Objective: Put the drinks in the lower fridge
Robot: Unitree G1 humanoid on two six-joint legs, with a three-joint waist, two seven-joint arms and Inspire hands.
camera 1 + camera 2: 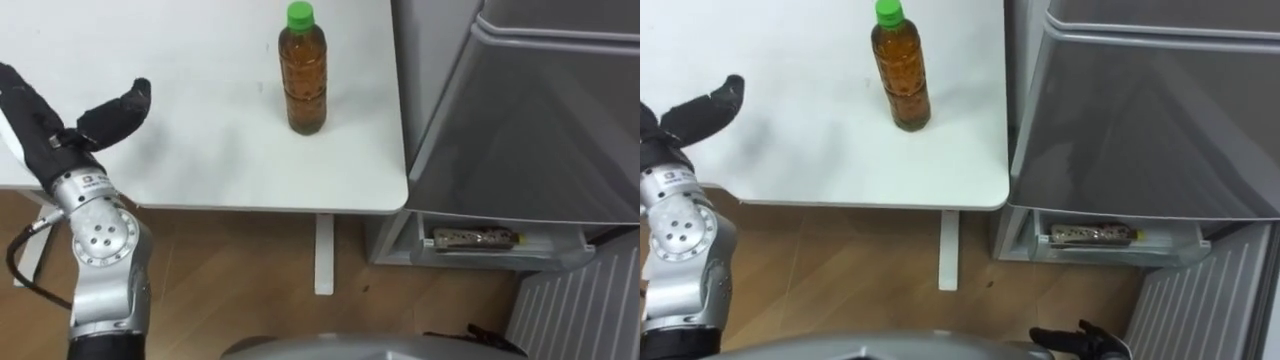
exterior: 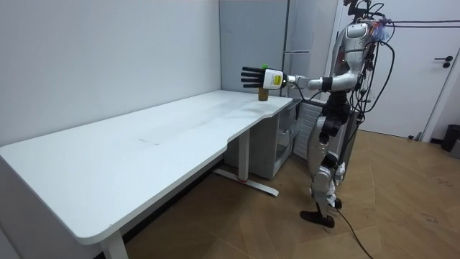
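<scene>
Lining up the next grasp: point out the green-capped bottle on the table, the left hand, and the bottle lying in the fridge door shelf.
green-capped bottle (image 1: 304, 88), left eye view, middle of its brown body.
left hand (image 1: 48, 128), left eye view, middle of the hand.
lying bottle (image 1: 474, 238), left eye view, middle of its side.

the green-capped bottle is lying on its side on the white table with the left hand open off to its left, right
Not lying: the bottle stands upright on the white table, as the left eye view shows. The left hand is open, off to its left.
</scene>
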